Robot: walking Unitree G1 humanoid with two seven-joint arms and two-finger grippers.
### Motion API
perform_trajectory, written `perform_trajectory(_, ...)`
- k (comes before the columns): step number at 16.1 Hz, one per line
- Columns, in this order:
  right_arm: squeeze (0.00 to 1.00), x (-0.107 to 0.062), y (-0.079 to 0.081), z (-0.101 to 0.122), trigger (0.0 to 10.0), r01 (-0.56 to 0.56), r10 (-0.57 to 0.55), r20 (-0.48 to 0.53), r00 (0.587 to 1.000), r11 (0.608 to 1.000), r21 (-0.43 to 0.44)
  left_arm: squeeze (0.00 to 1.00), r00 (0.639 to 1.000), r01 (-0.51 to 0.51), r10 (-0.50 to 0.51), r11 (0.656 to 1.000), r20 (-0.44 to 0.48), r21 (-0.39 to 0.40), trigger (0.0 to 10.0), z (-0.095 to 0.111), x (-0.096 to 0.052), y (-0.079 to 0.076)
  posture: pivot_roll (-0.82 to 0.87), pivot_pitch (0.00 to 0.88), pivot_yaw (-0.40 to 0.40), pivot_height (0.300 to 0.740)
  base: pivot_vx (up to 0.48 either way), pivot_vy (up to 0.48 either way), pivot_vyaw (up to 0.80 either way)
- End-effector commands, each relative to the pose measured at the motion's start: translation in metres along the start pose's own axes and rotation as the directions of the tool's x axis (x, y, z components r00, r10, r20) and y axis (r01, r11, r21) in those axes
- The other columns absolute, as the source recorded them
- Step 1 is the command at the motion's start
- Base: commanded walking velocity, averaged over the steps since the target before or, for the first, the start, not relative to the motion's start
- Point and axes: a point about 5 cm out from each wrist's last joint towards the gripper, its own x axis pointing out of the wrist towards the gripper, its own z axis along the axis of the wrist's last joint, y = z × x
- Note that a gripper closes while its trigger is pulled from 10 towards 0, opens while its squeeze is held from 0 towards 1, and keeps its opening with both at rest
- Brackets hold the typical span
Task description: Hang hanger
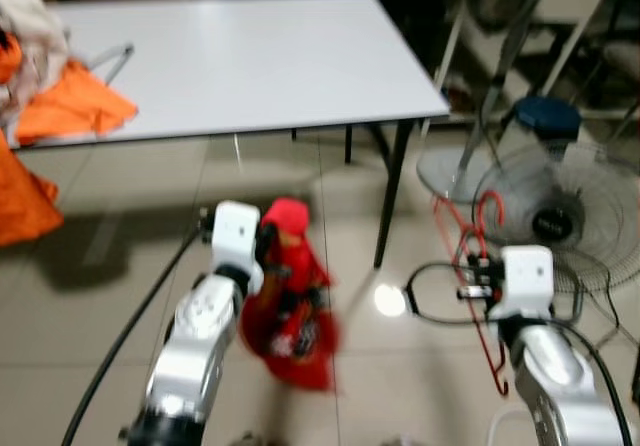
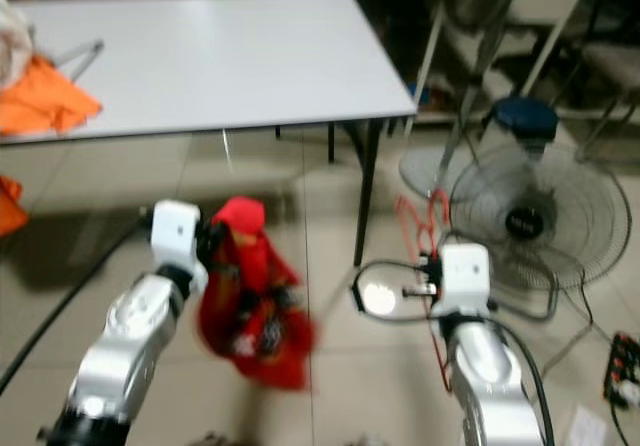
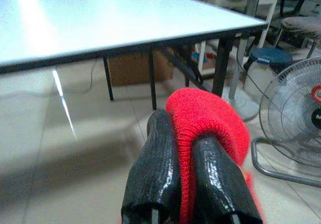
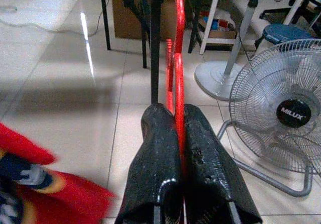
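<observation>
Grippers are both engaged, each clamped on a separate item, in front of the white table (image 1: 250, 61).

Left gripper (image 3: 188, 133): the two black fingers (image 3: 155, 169) are closed narrowly on a fold of a red knitted garment (image 1: 290, 306). The fold bulges over the fingertips in the left wrist view. The rest of the garment hangs below the gripper, clear of the tiled floor (image 1: 110, 296), and shows a dark and pale printed patch near its lower part. The garment is blurred in both eye views.

Right gripper (image 4: 178, 116): the fingers are pressed together on a red wire hanger (image 4: 178, 58), with the wire running between them. In the eye views the hanger stands roughly upright in the grip, its hook near the table's front right leg (image 1: 392, 196) and its lower end below the wrist.

Landmark positions relative to the table:
- Orange cloth (image 1: 70, 106) lies on the table's left end.
- A floor fan (image 1: 560, 221) stands on the floor beyond the table's right end, just beside the right gripper.
- A black cable (image 1: 130, 336) hangs from the left gripper in front of the table, beside the left arm.
</observation>
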Motion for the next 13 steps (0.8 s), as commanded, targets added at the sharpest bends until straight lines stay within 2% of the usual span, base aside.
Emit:
perform_trajectory(1, 0.00, 0.001, 0.014, 0.015, 10.0, -0.050, 0.048, 0.075, 0.996, 0.998, 0.031, 0.00, 0.996, -0.022, 0.020, 1.000, 0.090, 0.023, 10.0, 0.022, 0.001, 0.011, -0.08, 0.065, 0.019, 0.740, 0.000, 0.000, 0.00)
perform_trajectory(2, 0.00, 0.001, 0.016, 0.018, 10.0, -0.059, 0.055, 0.089, 0.994, 0.998, 0.036, 0.00, 0.994, -0.024, 0.021, 0.999, 0.107, 0.024, 10.0, 0.026, 0.002, 0.011, -0.08, 0.068, 0.018, 0.740, 0.000, 0.000, 0.00)
perform_trajectory(4, 0.00, 0.000, 0.025, 0.038, 10.0, -0.119, 0.117, 0.155, 0.981, 0.993, 0.003, 0.00, 0.981, -0.016, 0.015, 1.000, 0.194, 0.002, 10.0, 0.050, 0.008, 0.011, -0.09, 0.072, 0.014, 0.740, 0.000, 0.000, 0.00)
perform_trajectory(7, 0.00, -0.001, 0.025, 0.058, 10.0, -0.128, 0.121, 0.214, 0.969, 0.992, 0.020, 0.00, 0.967, -0.003, 0.006, 1.000, 0.256, -0.011, 10.0, 0.075, 0.018, 0.011, -0.08, 0.077, 0.008, 0.740, 0.209, 0.000, 0.00)
perform_trajectory(8, 0.00, -0.002, 0.025, 0.076, 10.0, -0.151, 0.156, 0.272, 0.949, 0.988, -0.039, 0.00, 0.957, 0.018, -0.026, 0.999, 0.288, 0.027, 10.0, 0.101, 0.033, 0.012, -0.08, 0.078, 0.008, 0.740, 0.349, 0.000, 0.00)
perform_trajectory(11, 0.00, -0.005, 0.028, 0.088, 10.0, -0.169, 0.197, 0.301, 0.933, 0.979, -0.118, 0.00, 0.952, 0.010, -0.024, 0.999, 0.305, 0.049, 10.0, 0.123, 0.048, 0.015, -0.07, 0.078, 0.005, 0.740, 0.369, 0.000, 0.00)
perform_trajectory(13, 0.00, -0.007, 0.028, 0.092, 10.0, -0.177, 0.208, 0.306, 0.929, 0.976, -0.126, 0.00, 0.939, 0.002, -0.028, 0.997, 0.344, 0.075, 10.0, 0.151, 0.067, 0.018, -0.08, 0.080, 0.004, 0.740, 0.390, 0.000, 0.80)
